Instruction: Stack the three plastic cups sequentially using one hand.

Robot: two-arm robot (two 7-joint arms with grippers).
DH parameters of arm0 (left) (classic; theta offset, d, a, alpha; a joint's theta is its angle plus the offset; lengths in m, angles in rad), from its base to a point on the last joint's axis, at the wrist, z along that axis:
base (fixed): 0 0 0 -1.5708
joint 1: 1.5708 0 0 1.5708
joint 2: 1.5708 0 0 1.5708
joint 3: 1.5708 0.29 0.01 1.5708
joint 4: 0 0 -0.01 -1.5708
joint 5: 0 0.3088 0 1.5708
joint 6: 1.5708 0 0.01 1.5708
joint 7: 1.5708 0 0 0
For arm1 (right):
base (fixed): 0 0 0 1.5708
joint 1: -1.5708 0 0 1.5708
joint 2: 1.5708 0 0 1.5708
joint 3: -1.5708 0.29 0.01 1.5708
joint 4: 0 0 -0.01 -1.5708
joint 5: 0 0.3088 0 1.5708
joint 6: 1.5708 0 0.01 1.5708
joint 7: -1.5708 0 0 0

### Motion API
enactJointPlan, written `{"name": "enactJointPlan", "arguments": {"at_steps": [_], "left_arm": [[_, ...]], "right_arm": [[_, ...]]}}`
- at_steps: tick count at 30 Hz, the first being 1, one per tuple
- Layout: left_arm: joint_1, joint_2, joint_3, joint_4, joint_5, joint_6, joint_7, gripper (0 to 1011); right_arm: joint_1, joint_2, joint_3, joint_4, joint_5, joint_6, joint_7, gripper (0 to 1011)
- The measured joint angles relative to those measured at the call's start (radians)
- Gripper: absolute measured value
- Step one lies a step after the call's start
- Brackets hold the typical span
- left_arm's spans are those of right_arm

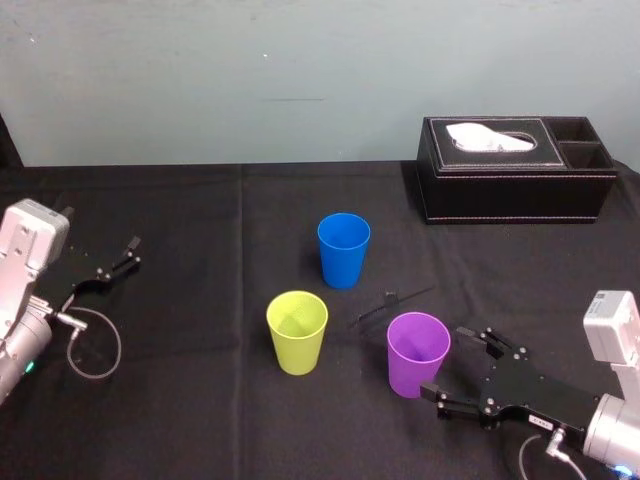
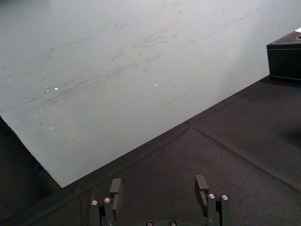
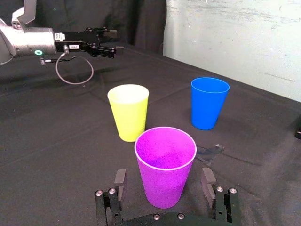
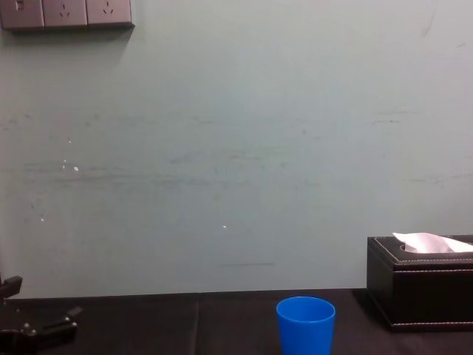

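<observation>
- Currently the right hand point(image 1: 447, 362) sits low over the near right of the black worktop point(image 1: 200, 400), its fingers spread wide on either side of the purple cup point(image 1: 418, 352); the right wrist view shows a gap at each finger
- That purple cup stands upright, mouth up, nearest of the three
- Just to its left, apart, stands the yellow-green cup point(image 1: 297, 332); the blue cup point(image 1: 343, 250) stands farther back
- Over at the left edge, the left hand point(image 1: 120, 258) is open and holds nothing
- A black tissue box point(image 1: 515, 170) sits at the back right
</observation>
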Motion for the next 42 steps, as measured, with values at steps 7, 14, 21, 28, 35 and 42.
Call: {"name": "enactJointPlan", "arguments": {"at_steps": [7,14,21,28,35,42], "left_arm": [[0.0,0.0,0.0,0.0,0.0,0.0,0.0,1010],[0.0,0.0,0.0,0.0,0.0,0.0,0.0,1010],[0.0,0.0,0.0,0.0,0.0,0.0,0.0,1010],[0.0,0.0,0.0,0.0,0.0,0.0,0.0,1010],[0.0,0.0,0.0,0.0,0.0,0.0,0.0,1010],[0.0,0.0,0.0,0.0,0.0,0.0,0.0,1010]], "right_arm": [[0.026,-0.012,-0.016,0.023,0.001,0.011,0.004,1003],[0.057,-0.026,-0.036,0.046,0.0,0.018,0.005,1003],[0.081,-0.039,-0.05,0.059,-0.006,0.022,0.003,1003],[0.102,-0.05,-0.065,0.071,-0.01,0.03,-0.001,1003],[0.105,-0.051,-0.068,0.074,-0.01,0.033,-0.001,1003],[0.105,-0.051,-0.067,0.073,-0.01,0.032,-0.002,947]]}}
